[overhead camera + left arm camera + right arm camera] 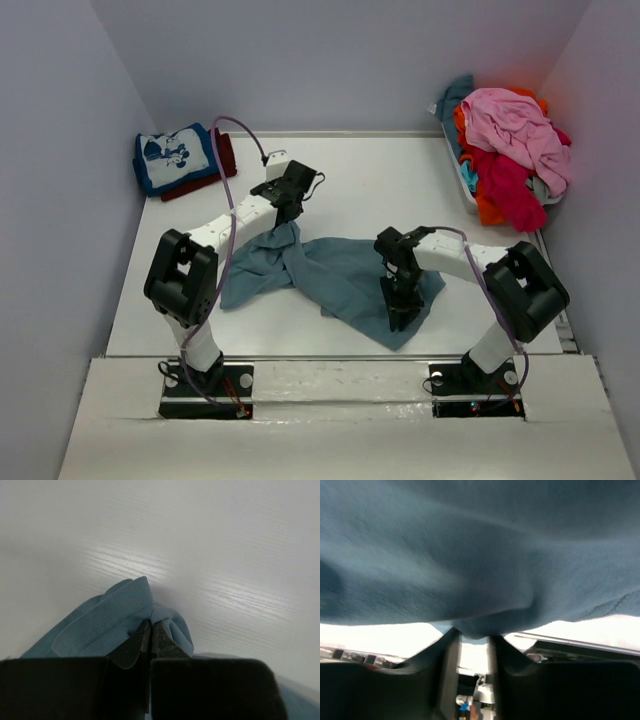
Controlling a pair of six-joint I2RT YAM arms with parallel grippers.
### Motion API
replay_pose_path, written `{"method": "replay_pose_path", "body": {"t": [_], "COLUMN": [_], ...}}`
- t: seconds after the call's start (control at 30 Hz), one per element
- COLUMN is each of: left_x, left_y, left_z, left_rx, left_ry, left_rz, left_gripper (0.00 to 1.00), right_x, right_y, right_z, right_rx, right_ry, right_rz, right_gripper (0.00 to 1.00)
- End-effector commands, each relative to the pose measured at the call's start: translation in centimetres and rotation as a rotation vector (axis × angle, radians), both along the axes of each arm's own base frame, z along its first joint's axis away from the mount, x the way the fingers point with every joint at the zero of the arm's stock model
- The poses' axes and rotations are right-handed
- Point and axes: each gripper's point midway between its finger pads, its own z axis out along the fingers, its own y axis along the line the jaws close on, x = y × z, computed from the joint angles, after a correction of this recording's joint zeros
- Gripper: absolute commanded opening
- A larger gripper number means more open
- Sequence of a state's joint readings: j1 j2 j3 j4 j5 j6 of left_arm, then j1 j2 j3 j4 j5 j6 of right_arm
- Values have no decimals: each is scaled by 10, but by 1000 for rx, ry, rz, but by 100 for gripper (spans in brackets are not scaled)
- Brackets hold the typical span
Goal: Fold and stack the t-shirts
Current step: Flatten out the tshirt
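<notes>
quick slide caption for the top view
Left gripper pinches the slate-blue tee, right gripper down on its near edge; folded tees back left, unfolded pile back right.

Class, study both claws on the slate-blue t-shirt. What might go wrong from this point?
The left claw pinches only a small bunch of the slate-blue t-shirt, so a pull may slip it free. The right claw, fingers apart around a shallow fold, may catch too little cloth. The shirt lies twisted between the arms, so any fold could come out uneven.
</notes>
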State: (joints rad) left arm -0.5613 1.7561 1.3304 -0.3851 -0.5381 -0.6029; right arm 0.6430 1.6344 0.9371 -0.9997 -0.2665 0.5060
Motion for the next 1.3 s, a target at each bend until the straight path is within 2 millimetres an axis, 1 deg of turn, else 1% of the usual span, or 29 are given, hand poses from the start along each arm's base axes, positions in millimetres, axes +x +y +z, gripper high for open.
{"method": "replay_pose_path", "body": {"t": [0.0,0.03,0.07,0.2,0.23,0.27,0.33,0.37,0.4,0.43,0.5,0.53,0.6,0.63,0.67,0.7,0.73,0.77,0.8,0.87,0.9,1.0,1.03,1.1,1.13,1.17,1.2,1.23,1.27], "left_x": [9,9,10,9,9,9,8,6,6,3,1,-2,-8,-12,-15,-19,-26,-33,-44,-54,-62,-81,-89,-105,-114,-121,-129,-137,-143], "left_y": [1,1,1,3,3,3,5,7,9,12,19,23,31,37,41,47,53,56,60,66,75,81,89,85,91,92,89,93,94], "left_z": [42,42,43,45,47,47,54,56,59,69,82,96,109,123,129,135,150,155,167,179,190,197,203,205,212,212,216,221,219], "left_rx": [-34,-33,-33,-24,-22,-23,-24,-26,-22,-27,-22,-26,-14,-18,-15,-4,-17,-12,-22,-32,-42,-27,-39,-33,-32,-35,-31,-46,-54], "left_ry": [-101,-100,-103,-104,-107,-108,-122,-126,-136,-157,-190,-219,-238,-270,-282,-294,-328,-339,-358,-382,-412,-417,-434,-434,-460,-462,-482,-500,-501], "left_rz": [7,6,5,4,5,5,10,14,22,27,42,50,61,74,80,97,110,113,117,132,155,155,174,145,160,162,154,159,167], "left_gripper": [6,6,6,6,6,6,6,6,6,6,6,6,6,6,6,6,6,6,6,6,6,6,6,6,6,6,6,6,6], "right_x": [11,13,13,21,24,28,42,56,64,73,85,104,114,119,125,126,129,130,130,129,126,118,114,108,105,99,97,96,91], "right_y": [13,15,15,18,14,14,13,19,20,17,16,15,9,2,2,-1,-4,-5,-8,-12,-14,-20,-24,-29,-31,-36,-39,-46,-52], "right_z": [0,0,0,8,12,16,33,54,67,86,116,145,180,192,215,228,238,252,259,270,279,285,292,299,302,312,315,318,324], "right_rx": [43,48,47,53,31,25,8,36,48,53,71,77,92,72,94,109,111,137,140,155,178,193,208,228,236,260,264,248,253], "right_ry": [-47,-54,-54,-93,-114,-137,-209,-283,-329,-407,-505,-616,-726,-775,-834,-872,-911,-951,-974,-1004,-1028,-1043,-1059,-1083,-1095,-1123,-1138,-1158,-1182], "right_rz": [-20,-27,-35,-47,-50,-53,-64,-81,-88,-101,-126,-148,-177,-193,-214,-227,-246,-265,-278,-298,-312,-326,-334,-337,-335,-339,-338,-348,-354], "right_gripper": [23,12,7,7,7,7,7,7,7,7,7,7,7,7,7,7,7,7,7,7,7,7,7,7,7,7,7,7,7]}}
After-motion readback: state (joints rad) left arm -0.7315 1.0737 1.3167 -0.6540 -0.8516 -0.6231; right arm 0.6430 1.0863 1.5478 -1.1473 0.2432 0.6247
